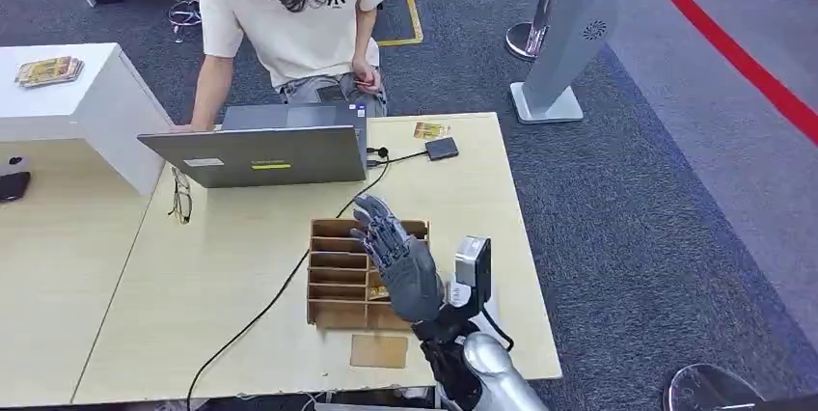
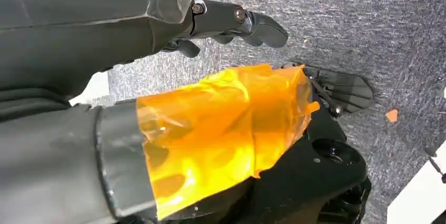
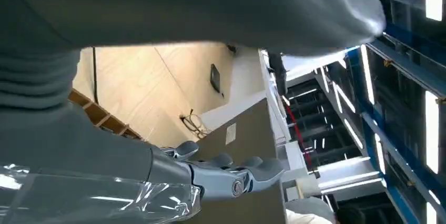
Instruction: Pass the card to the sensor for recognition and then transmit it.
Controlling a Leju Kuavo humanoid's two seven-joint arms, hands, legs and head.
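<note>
The right hand, fingers apart and empty, hovers over the wooden organizer on the surface, where the card, seemingly thin, light, stiff and slick, sits in a slot, best pinched by its exposed edge.

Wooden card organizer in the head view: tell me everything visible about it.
The wooden card organizer is a light brown box of thin board, split by cross slats into a stack of narrow slots, open on top. It sits flat on the table, near the robot's edge. Yellowish cards show in the slots on its right side. The right hand is raised over that side, fingers spread, hiding part of it. A black cable passes left of it; contact is unclear.
</note>
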